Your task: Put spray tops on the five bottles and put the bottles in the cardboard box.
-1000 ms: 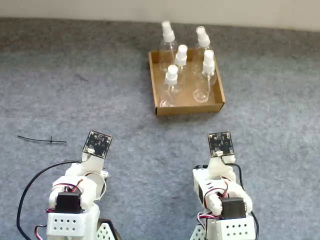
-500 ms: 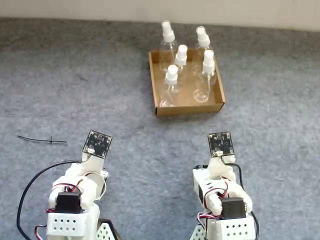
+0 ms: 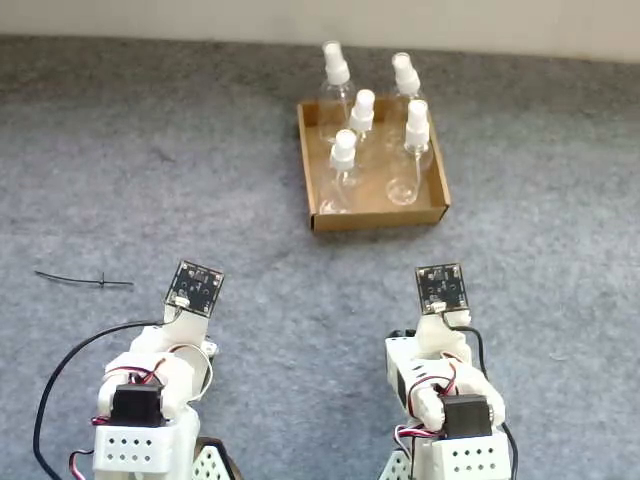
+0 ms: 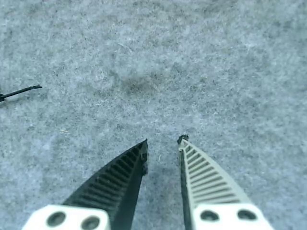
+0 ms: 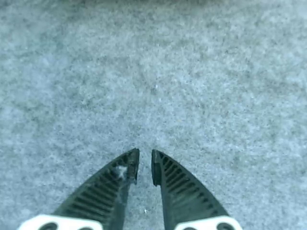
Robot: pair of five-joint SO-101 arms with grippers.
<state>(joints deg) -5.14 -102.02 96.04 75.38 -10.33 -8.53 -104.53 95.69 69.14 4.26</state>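
The cardboard box (image 3: 378,216) sits on the grey carpet at the far centre. Several clear bottles stand upright inside it, each wearing a white spray top, among them a front one (image 3: 343,165), a right one (image 3: 415,135) and a back one (image 3: 335,75). Both arms are folded back at the near edge, well short of the box. My left gripper (image 4: 163,142) points at bare carpet, its fingers a little apart and holding nothing. Over bare carpet too, my right gripper (image 5: 145,165) has its tips almost touching, with nothing between them.
A thin black cable tie (image 3: 85,279) lies on the carpet at the left, and its end (image 4: 19,91) shows in the left wrist view. The left arm (image 3: 160,375) and right arm (image 3: 440,375) stand at the near edge. Open carpet lies between them and the box.
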